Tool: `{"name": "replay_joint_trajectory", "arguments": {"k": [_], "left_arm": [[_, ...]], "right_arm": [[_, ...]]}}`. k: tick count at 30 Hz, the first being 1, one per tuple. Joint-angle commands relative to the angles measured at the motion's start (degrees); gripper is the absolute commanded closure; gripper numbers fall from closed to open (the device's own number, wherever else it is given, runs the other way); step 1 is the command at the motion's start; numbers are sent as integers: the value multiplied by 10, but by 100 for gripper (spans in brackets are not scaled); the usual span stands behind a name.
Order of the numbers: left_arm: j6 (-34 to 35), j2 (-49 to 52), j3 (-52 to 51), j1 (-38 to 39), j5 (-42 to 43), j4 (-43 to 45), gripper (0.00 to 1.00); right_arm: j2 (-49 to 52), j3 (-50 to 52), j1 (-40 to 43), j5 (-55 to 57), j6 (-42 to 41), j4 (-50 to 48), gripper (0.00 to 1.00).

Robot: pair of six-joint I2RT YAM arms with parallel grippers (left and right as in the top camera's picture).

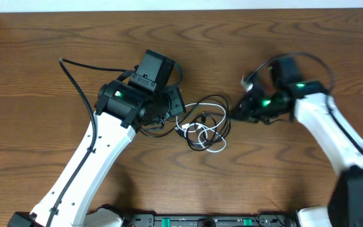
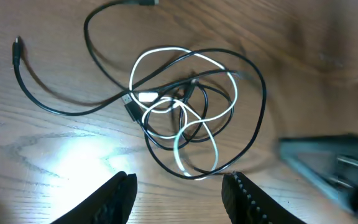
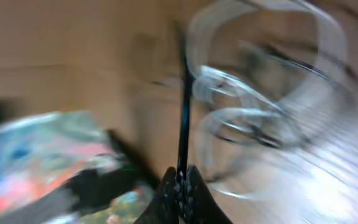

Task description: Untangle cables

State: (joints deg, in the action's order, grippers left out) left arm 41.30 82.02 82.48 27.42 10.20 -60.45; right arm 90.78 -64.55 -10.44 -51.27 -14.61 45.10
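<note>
**Right gripper** [image 3: 180, 182]: the jaws are pinched shut on one black cable [image 3: 183, 106], which rises straight from the tips toward the tangle. This view is blurred, so you cannot tell which of the two black cords it is.

**Left gripper** [image 2: 180, 193]: the jaws are half open and empty. It hangs just left of the tangle [image 2: 191, 112] and touches nothing.

**Cables:** they lie mid-table between the two grippers in loose, overlapping loops. The white cable [image 2: 178, 152] threads through the black loops at the middle. One black tail [image 2: 73, 112] runs free to the left and ends in a small plug [image 2: 17, 45].

**Handling, in my judgement:** these are light, limp, thin cords. They will slide on the wood and drag one another when pulled.
- Take hold at a free tail or close behind a plug, not mid-loop.
- Pull slowly and pin the rest with your other gripper, or the crossings may tighten.

**Surface and room:** the table [image 1: 36, 44] is flat, smooth wood with ample room on every side. A thicker arm cable [image 1: 74, 79] runs at the far left, so keep clear of it.
</note>
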Motion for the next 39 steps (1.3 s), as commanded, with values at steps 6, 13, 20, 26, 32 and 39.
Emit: {"name": "replay_joint_trajectory", "arguments": {"k": [6,13,20,26,32,39], "left_arm": [[-1,3,-6,-1,75,22,50],[13,3,-6,-1,165,63,50],[124,3,-6,-1,211,73,50],[130,3,-6,-1,273,128,59],[141,3,-5,-1,273,156,58],[152,3,-6,-1,273,156,58]], "right_arm": [[-92,-18,6,-180,10,-35,99],[-95,-18,-7,-228,-2,-70,99],[-94,-18,-24,-225,-1,-72,99],[-94,-18,-38,-224,-1,-79,99],[-94,-18,-47,-224,-1,-81,99],[-94,-18,-47,-224,-2,-84,98]]}}
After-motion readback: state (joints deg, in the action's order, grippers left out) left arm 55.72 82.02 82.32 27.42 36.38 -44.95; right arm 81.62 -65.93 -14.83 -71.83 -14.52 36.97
